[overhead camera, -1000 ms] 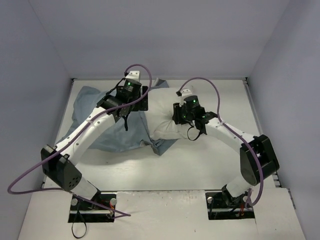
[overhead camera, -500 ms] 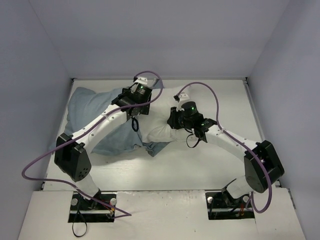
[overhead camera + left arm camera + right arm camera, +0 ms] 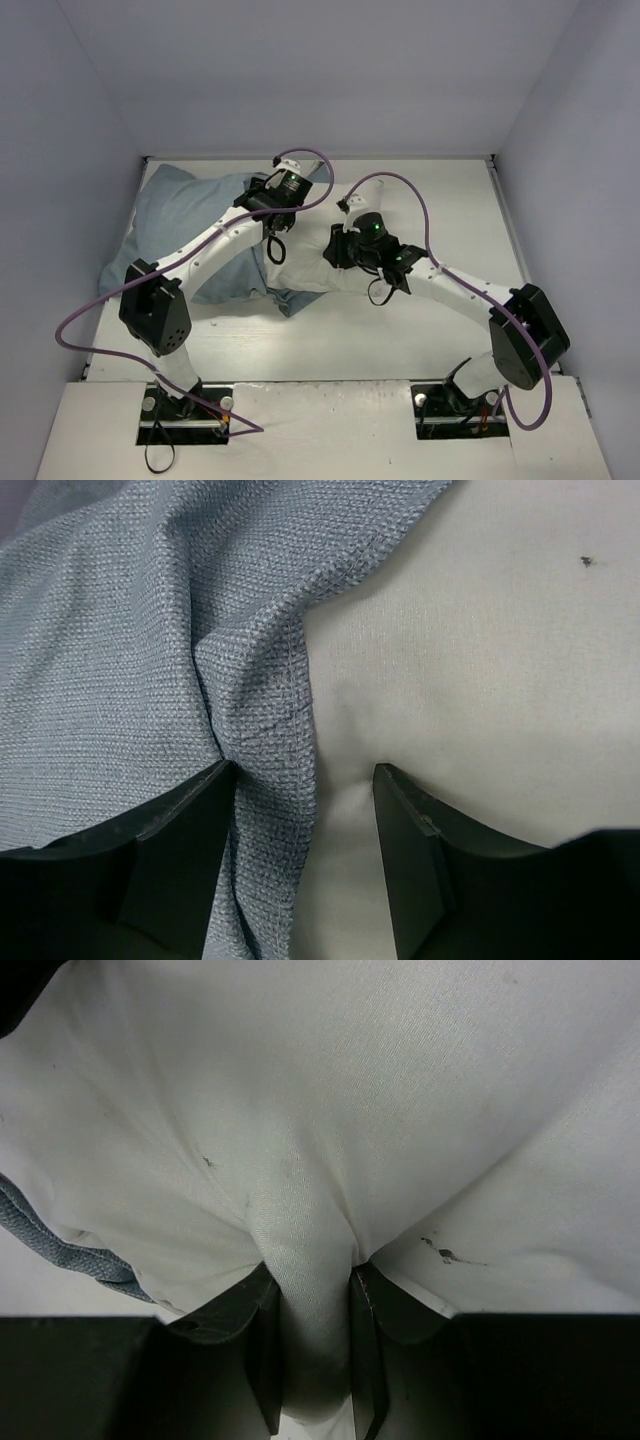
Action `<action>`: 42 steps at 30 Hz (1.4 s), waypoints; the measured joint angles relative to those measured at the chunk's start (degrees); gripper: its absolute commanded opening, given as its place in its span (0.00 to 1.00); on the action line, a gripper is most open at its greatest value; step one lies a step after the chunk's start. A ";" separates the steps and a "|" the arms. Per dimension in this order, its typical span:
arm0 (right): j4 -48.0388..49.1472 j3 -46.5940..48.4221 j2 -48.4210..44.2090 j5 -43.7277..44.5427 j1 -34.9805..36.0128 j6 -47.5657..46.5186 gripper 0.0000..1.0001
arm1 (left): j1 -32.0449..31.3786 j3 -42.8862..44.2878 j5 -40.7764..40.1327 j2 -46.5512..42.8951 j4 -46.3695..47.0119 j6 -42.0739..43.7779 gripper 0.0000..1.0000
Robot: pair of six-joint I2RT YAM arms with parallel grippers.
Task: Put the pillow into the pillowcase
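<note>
The pillowcase (image 3: 175,225) lies pale blue-grey side up on the left half of the table. The white pillow (image 3: 305,268) sits at its right edge, partly under the grey cloth. My left gripper (image 3: 272,205) hangs over the case's mouth. In the left wrist view it (image 3: 305,780) is open, its jaws straddling the stitched hem of the pillowcase (image 3: 130,650) and the pillow (image 3: 480,660) beside it. My right gripper (image 3: 335,250) is at the pillow's right end. The right wrist view shows it (image 3: 312,1290) shut on a pinched fold of the pillow (image 3: 350,1090), with a strip of pillowcase (image 3: 60,1245) at the left.
Grey-blue walls close off the table (image 3: 450,200) at the back and both sides. Purple cables (image 3: 400,185) loop above both wrists. The two arms stand close together over the middle of the table.
The right gripper has shut on the pillow and carried it left toward the case. The left gripper has moved lower over the case's edge, and its jaws have narrowed a little.
</note>
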 measured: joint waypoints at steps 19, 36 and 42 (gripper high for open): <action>2.08 -2.91 -1.77 -1.75 0.00 0.61 0.19 | 1.07 0.09 -4.81 0.13 -0.98 4.63 0.24; 0.39 0.79 0.22 -6.67 -2.25 0.09 0.00 | -11.39 12.94 28.63 -1.31 1.86 -3.89 0.00; 1.46 0.79 1.03 -7.98 -2.45 -0.35 0.03 | -8.98 5.68 29.79 -4.57 4.81 -7.63 0.28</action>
